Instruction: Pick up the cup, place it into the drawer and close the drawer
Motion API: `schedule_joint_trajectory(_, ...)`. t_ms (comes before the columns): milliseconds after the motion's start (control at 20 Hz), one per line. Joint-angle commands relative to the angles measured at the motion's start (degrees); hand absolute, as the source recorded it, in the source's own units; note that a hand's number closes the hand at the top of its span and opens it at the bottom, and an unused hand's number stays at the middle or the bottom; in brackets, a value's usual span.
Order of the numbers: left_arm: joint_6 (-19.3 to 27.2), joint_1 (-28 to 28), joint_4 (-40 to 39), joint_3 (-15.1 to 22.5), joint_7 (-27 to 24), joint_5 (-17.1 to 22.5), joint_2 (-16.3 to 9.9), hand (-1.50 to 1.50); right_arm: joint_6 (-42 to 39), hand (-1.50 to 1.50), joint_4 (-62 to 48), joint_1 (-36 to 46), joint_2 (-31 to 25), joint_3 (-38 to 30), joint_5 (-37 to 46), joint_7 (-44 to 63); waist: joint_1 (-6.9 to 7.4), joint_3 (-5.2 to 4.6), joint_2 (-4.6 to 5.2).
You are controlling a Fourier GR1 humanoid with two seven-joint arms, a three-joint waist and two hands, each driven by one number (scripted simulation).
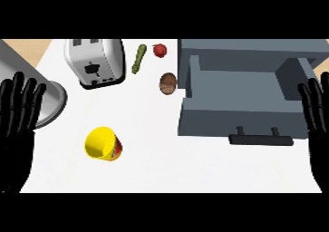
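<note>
Left robot hand open, fingers straight, at counter left edge. Yellow plastic cup standing upright, near counter's front-left. Grey box-shaped drawer pulled open, back right. Right robot hand open at right edge.

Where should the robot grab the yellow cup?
Probably around its side wall. The yellow cup stands upright on the counter, mouth facing up, so coming from above with fingers across the body looks best. The left hand is nearer.
</note>
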State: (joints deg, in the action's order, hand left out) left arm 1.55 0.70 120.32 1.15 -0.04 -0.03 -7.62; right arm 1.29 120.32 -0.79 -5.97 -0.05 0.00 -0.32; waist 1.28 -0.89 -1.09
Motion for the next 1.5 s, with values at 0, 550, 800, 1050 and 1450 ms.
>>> schedule_joint_trajectory(0,-7.06,3.29,2.45,-4.78,-2.32,8.62,-3.91,-1.50,-0.62,-1.50,-1.08,-0.47,1.96,2.78,0.54,-3.53,-0.78,0.86,1.02)
schedule_joint_trajectory(550,-30.02,4.11,-14.06,-4.42,0.90,36.11,-10.60,-1.50,-6.18,-1.50,-1.74,2.71,-2.93,2.51,-4.24,7.38,-1.38,0.80,1.19)
schedule_joint_trajectory(800,-29.79,-2.27,-19.49,-5.94,4.69,34.44,-10.90,-1.50,-8.08,-1.50,-10.05,10.45,-3.70,-1.97,-6.99,6.27,-1.26,0.88,1.14)
schedule_joint_trajectory(1050,-32.72,-5.04,-29.99,-5.32,-0.34,27.06,-9.08,-1.50,-8.53,-1.50,-12.13,13.81,-4.37,-2.48,-5.88,6.68,-1.28,0.87,1.15)
schedule_joint_trajectory(1450,-36.69,-6.69,-49.08,-7.54,-16.74,13.28,-8.74,-1.50,-7.16,-1.50,-6.41,10.29,-1.82,-0.22,-4.55,8.00,-1.72,0.83,1.15)
